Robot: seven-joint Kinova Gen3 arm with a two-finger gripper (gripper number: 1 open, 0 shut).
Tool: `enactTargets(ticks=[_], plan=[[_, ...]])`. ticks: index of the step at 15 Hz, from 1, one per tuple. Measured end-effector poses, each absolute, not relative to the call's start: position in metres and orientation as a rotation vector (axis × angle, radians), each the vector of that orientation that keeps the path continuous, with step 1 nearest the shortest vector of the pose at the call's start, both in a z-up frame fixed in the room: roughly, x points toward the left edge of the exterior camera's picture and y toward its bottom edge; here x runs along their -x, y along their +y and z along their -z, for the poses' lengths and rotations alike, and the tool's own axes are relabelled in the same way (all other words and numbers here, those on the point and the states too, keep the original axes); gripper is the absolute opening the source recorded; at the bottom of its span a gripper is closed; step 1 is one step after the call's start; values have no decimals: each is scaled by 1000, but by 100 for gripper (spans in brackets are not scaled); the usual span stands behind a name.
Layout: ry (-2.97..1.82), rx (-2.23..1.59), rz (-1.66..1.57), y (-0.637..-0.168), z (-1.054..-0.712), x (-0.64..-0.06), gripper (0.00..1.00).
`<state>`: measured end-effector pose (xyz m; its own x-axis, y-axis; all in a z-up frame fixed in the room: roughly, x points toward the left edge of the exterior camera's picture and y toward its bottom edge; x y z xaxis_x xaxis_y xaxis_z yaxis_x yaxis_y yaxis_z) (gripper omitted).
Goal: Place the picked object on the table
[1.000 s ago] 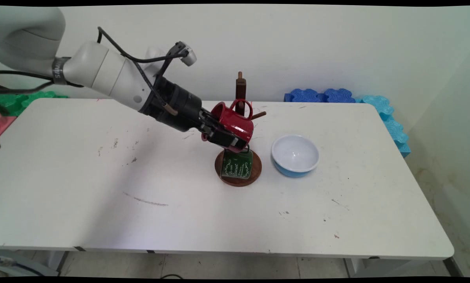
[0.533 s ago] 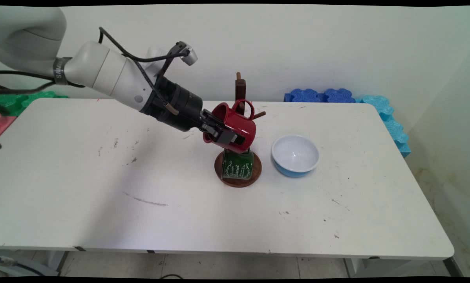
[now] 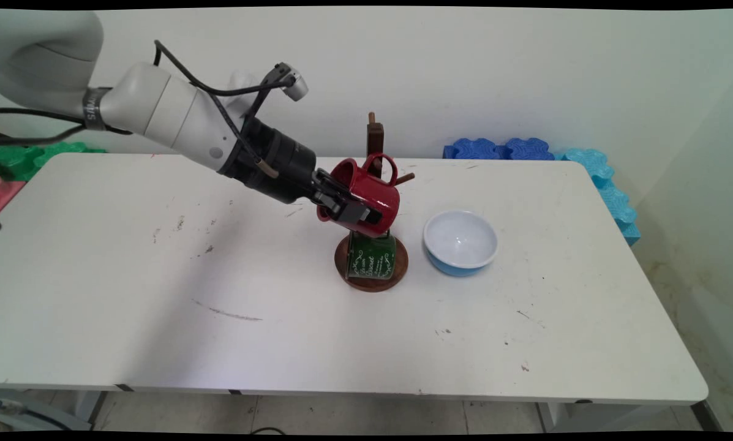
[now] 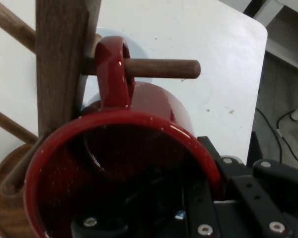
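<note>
My gripper [image 3: 353, 211] is shut on the rim of a red mug [image 3: 373, 195], one finger inside it and one outside. The mug is tilted against a wooden mug tree [image 3: 375, 136]. In the hand view the red mug [image 4: 139, 119] has its handle [image 4: 113, 69] threaded over a wooden peg [image 4: 164, 68] that sticks out of the tree's post [image 4: 62, 64]; my gripper [image 4: 203, 201] clamps the rim at the lower right. A dark green mug [image 3: 371, 257] with white lettering hangs low on the tree, just above its round base [image 3: 402, 264].
A blue bowl [image 3: 460, 241] with a white inside stands right of the tree's base. Blue foam tiles [image 3: 501, 149] and cyan ones [image 3: 608, 190] lie along the table's back right edge. Green foam tiles [image 3: 26, 154] lie at the back left.
The gripper and the red mug have hardly moved over the last second; in the last half second almost nothing moved.
</note>
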<state>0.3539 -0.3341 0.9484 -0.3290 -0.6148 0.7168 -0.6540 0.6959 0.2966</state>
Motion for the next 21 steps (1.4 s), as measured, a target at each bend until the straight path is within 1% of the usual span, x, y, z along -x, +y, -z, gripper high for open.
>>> enactTargets(ticks=[21], plan=[[-2073,-845,-67,-319,-968,-350,0]])
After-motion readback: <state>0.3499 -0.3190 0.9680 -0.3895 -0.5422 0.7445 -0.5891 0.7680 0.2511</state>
